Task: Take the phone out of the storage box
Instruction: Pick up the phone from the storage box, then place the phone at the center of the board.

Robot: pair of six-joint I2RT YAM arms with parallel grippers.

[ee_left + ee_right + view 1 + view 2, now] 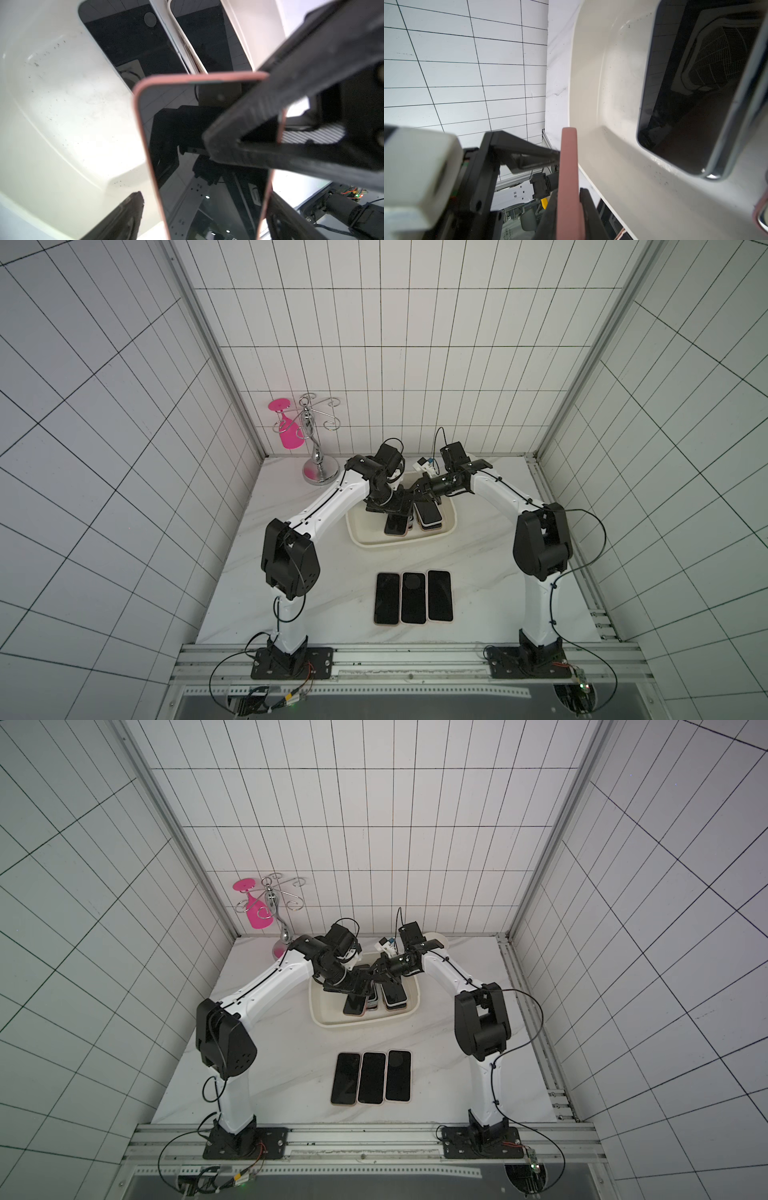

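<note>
Though the storage box (361, 537) holds other phones (428, 516) lying flat, the pink-rimmed phone (172, 116) is tipped up above its floor. The left gripper (204, 207) straddles it with jaws wide, not clamping. The right gripper (569, 195) is pinched thin across one long side. The phone looks stiff, light, glossy and breakable, so I judge the rubbery pink rim a safer hold than the slick glass.

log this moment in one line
left pincer: open | right pincer: shut on pink-cased phone | where: over storage box | table: three phones
</note>
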